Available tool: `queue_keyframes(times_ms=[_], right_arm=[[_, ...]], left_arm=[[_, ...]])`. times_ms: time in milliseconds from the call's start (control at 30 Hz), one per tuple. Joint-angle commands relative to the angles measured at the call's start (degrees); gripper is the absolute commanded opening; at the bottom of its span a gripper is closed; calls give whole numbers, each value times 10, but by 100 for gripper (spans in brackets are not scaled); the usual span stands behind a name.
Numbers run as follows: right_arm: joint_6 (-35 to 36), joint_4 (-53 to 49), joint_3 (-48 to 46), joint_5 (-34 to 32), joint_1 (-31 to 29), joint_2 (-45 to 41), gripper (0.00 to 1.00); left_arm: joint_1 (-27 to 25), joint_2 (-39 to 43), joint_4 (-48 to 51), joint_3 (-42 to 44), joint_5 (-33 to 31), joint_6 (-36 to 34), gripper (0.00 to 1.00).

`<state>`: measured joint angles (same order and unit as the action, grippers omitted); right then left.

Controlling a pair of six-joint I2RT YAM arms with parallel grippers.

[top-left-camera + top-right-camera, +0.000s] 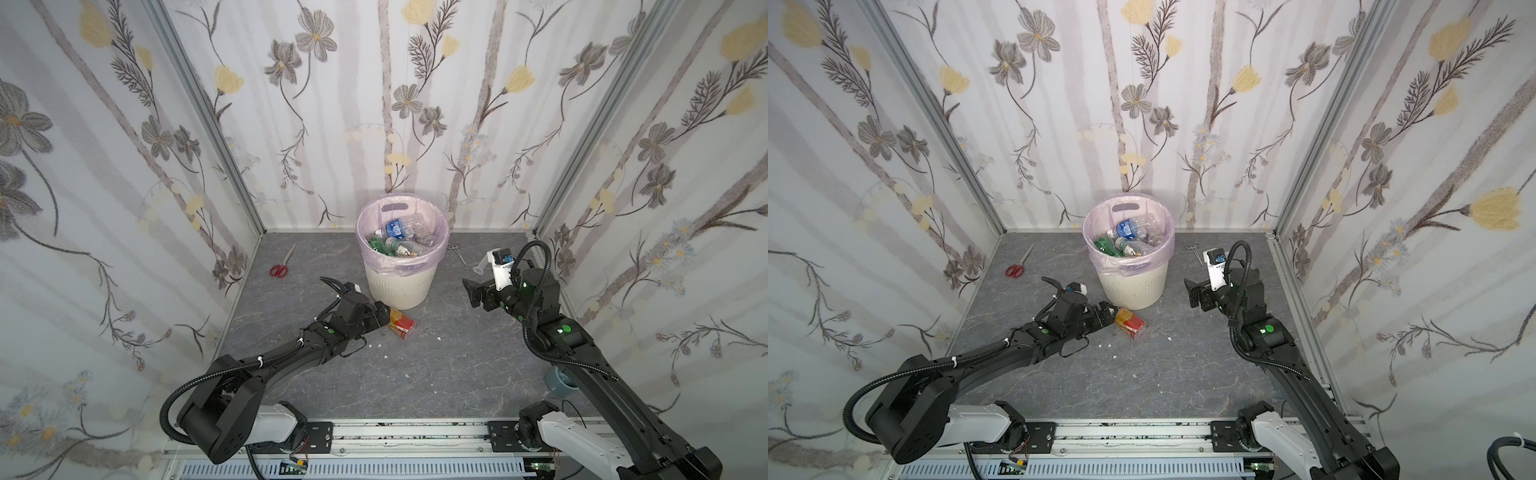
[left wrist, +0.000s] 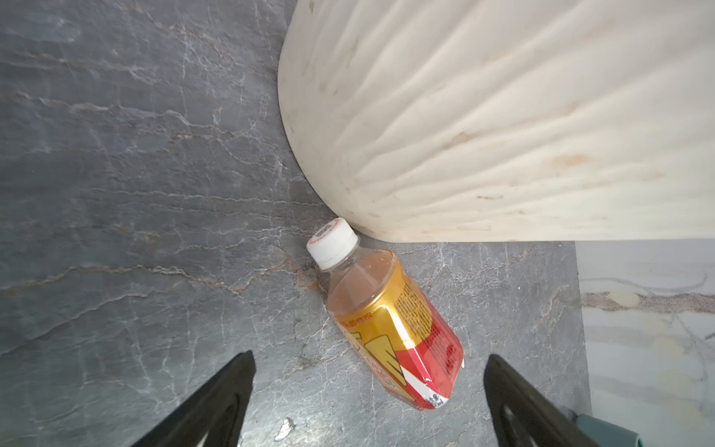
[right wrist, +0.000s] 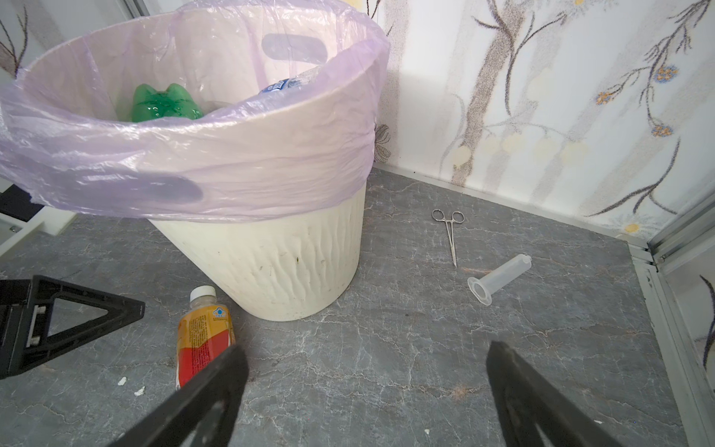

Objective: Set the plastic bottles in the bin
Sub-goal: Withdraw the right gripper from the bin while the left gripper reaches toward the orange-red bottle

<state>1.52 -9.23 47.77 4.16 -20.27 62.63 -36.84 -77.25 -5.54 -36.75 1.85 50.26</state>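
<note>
The orange-labelled, white-capped plastic bottle lies on its side, cap just beside the foot of the cream ribbed plastic bin. The left gripper has its jaws spread wide either side of the bottle's base end. The right gripper, beside the bin, gapes empty. An off-centre squeeze could squirt the round bottle away along the bin's foot.

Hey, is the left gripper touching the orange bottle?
Apart. The left wrist view shows bare table between the orange bottle and each finger of the open left gripper.
</note>
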Motion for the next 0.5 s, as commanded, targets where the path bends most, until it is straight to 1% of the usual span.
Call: queue_keyframes(times_ms=[0,200,300,467], right_arm=[[1,29,-9,7,4,-8,97],[0,39,-30,17,14,-23,97],[-1,39,-34,18,17,-27,97],[-1,40,-36,21,21,-31,97]], left_arm=[[-10,-17,-38,-2,3,53,93],[-41,-66,-102,-5,13,101,88],[-60,-89,-104,-19,4,108,87],[-75,-112,-108,-26,-10,132,85]])
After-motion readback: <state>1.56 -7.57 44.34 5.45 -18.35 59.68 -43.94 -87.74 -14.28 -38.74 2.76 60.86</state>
